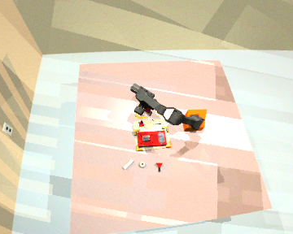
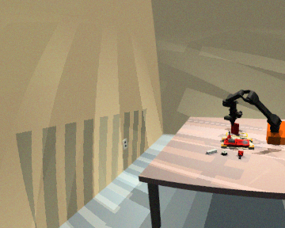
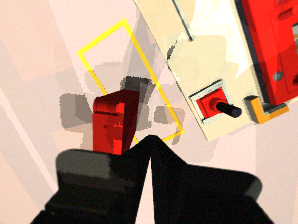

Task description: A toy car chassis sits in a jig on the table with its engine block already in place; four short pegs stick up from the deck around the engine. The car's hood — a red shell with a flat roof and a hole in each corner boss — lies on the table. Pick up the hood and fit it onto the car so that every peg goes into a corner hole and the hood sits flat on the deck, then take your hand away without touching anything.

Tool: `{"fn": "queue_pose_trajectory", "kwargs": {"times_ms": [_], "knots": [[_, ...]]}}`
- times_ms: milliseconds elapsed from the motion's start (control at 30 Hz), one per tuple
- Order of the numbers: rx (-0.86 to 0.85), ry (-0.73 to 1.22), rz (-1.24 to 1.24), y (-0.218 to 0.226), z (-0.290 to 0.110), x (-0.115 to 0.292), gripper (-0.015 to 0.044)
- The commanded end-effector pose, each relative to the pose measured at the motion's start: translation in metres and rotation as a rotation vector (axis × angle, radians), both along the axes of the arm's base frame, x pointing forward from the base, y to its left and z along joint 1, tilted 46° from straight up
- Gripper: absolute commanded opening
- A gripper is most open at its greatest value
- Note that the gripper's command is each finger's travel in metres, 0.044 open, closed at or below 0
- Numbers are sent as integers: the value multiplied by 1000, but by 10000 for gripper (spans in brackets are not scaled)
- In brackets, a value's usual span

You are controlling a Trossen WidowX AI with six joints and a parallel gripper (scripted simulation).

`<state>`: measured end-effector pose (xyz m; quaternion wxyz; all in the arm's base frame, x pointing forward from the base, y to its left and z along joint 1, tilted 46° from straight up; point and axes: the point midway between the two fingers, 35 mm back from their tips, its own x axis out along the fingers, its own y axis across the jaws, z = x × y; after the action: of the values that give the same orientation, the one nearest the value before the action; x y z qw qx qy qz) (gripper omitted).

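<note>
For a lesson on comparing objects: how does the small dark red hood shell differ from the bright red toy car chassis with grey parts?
Pose: the hood shell stands tipped on edge; the car chassis lies flat. Place: the hood shell is outside the cream jig; the car chassis sits in it. Look: the hood shell is plain and smaller; the car chassis carries grey parts. Both are red.

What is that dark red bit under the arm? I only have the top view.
Observer: The hood. The wrist view shows it up on edge, not lying flat.
Operator: Is it gripped?
Observer: No. In the wrist view the gripper is shut, fingers meeting, and the hood stands to one side of them.
Operator: Where is it relative to the car?
Observer: In the exterior view it is just behind the car, directly under the gripper.
</note>
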<state>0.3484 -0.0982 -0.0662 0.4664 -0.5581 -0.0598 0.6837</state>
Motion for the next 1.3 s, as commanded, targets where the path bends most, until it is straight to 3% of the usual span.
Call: {"fn": "queue_pose_trajectory", "kwargs": {"times_ms": [0,1267], "knots": [[2,1,1,-2,-4,-4,0],[-2,2,1,-29,-32,-30,0]]}}
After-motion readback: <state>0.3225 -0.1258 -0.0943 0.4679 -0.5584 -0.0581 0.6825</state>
